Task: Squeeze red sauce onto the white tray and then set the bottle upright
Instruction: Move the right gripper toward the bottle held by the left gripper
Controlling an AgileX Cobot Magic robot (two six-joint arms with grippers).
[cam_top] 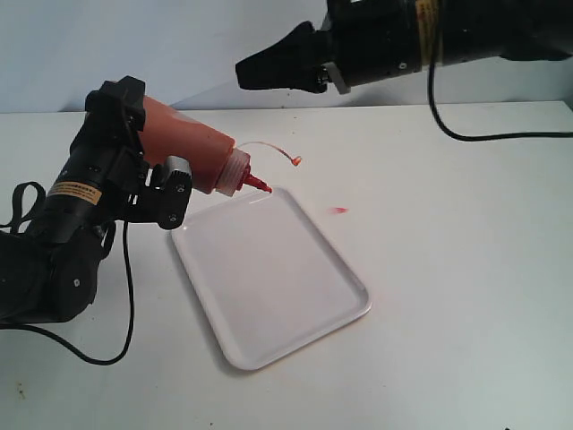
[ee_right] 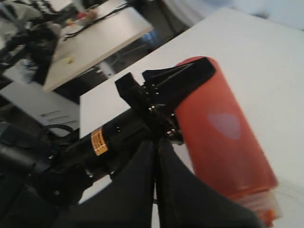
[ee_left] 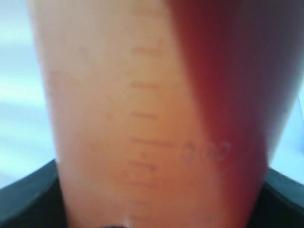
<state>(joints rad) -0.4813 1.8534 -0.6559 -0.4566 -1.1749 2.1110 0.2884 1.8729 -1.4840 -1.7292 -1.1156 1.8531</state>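
Bottle (cam_top: 201,157) lay tilted at white tray's (cam_top: 269,296) 11 o'clock, nozzle (cam_top: 258,184) pointing down toward 4 o'clock, tip over tray's far edge. Red sauce (ee_left: 237,71) sat dark inside bottle. Left tool (cam_top: 154,134) was clamped round bottle body. Right tool (cam_top: 246,73) hung at 12 o'clock above tray, closed, holding nothing. Pinkish speck (cam_top: 337,210) lay on worktop (cam_top: 448,269).

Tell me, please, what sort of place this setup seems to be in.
Probably a robotics lab: a black robot arm holds a sauce bottle over a white table, and the right wrist view shows other benches strewn with cables.
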